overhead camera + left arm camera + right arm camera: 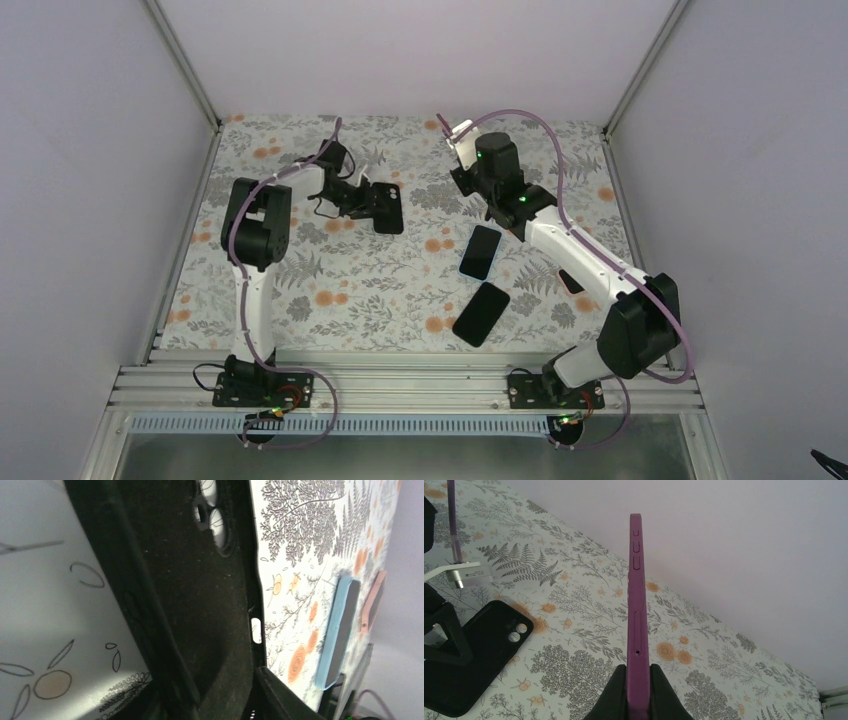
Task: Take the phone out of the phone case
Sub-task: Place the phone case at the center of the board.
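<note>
on your left, the left gripper (364, 197) sits at the left end of the black phone case (387, 208), which lies on the floral table (340, 300) toward the far side. the case is empty, and its dark lining and camera cut-outs fill the left wrist view. you cannot tell whether these jaws are parted or clamped on it. further right, the right gripper (638, 679) pinches the purple phone (636, 595) by its lower end, so the phone stands upright on edge, out of the case and well apart from it. nearer you lie two dark-screened phones (481, 251) (481, 313).
</note>
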Available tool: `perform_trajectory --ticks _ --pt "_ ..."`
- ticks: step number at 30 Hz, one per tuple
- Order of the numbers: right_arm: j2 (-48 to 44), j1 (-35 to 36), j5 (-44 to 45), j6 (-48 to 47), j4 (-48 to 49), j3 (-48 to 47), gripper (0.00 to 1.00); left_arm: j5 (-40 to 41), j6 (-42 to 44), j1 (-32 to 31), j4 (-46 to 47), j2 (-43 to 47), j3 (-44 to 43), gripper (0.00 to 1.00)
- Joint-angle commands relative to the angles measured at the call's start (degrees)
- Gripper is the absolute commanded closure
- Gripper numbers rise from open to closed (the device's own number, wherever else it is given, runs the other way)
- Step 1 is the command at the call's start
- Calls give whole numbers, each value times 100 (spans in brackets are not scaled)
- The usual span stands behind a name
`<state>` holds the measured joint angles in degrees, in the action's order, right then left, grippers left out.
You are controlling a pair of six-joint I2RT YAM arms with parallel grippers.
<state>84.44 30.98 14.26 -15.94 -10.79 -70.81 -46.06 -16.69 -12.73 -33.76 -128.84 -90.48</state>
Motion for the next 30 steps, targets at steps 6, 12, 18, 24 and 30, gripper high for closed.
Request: perform_trajectory --ticks 6,12,18,24,30 --pt "-249 -54 -46 91 427 8 96 921 191 -15 -16 1035 -106 35" --pt "-273 -43 -63 -173 285 -322 96 1034 122 105 519 2081 80 11" --pt "-426 -48 51 -611 431 -552 96 1034 42 133 561 2853 -766 5" --pt "-406 24 262 -992 685 -915 96 616 -385 97 788 3184 -1434 5" --pt "-190 367 1287 -2150 1595 -1063 96 218 -669 51 889 3087 -2142 4"
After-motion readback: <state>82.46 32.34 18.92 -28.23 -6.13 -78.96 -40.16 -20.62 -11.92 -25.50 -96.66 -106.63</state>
